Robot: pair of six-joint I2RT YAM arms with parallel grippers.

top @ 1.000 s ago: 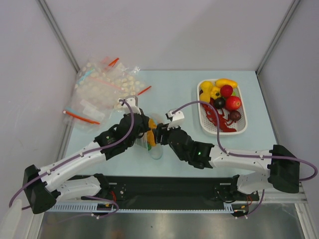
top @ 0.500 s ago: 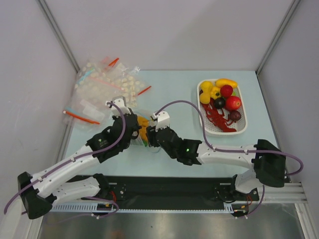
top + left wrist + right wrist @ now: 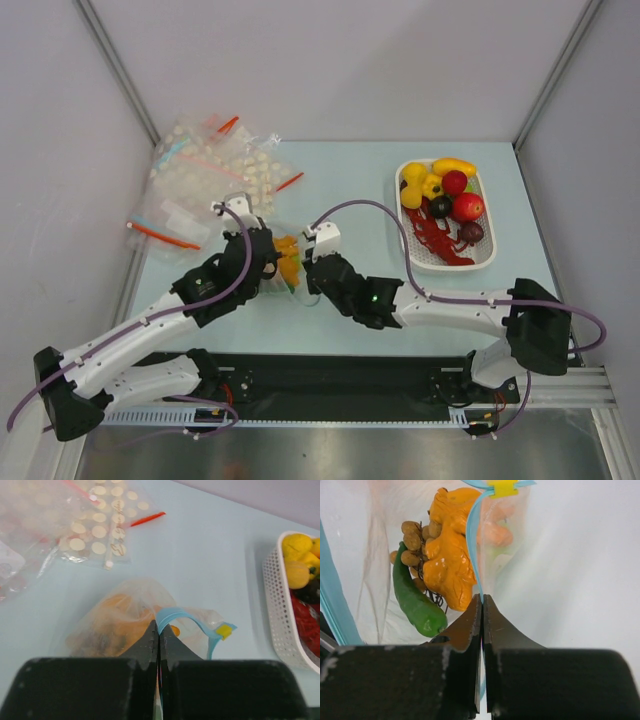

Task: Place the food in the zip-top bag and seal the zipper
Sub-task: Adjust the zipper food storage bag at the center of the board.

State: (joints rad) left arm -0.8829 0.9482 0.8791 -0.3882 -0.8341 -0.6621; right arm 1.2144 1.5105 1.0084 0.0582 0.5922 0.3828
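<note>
Left gripper [image 3: 158, 627]: the jaws are pressed together, with no gap to see between the two black fingers. They pinch one end of the light blue strip, at the mouth of the bag.

Right gripper [image 3: 482, 600]: the jaws are also fully closed. The blue strip runs straight down into the line between the two fingertips, so it is gripped there.

The two grippers together: in the top view they stand close, facing each other over the bag, the left gripper [image 3: 275, 262] just beside the right gripper [image 3: 310, 270].

Zip-top bag [image 3: 125, 615]: it is clear and crumpled, and lies on the table [image 3: 350, 170] between the two grippers, near the middle of the near side.

Zipper [image 3: 472, 545]: between the two grips the strip rises in a small arch in the left wrist view. Whether the mouth is sealed along its whole width I cannot tell.

Yellow slider [image 3: 224, 630]: it sits on the strip at the far end, away from the left fingers.

Food in the bag: an orange piece [image 3: 447, 555], a long green piece [image 3: 415, 602] and a brown cluster [image 3: 415, 542] lie together behind the plastic.

Food in the tray [image 3: 450, 195]: yellow, red and dark purple pieces fill the white tray [image 3: 405, 235], well apart to the right of the bag.

Heap of other bags [image 3: 205, 180]: it lies at the far left of the table, some of them with red strips.
</note>
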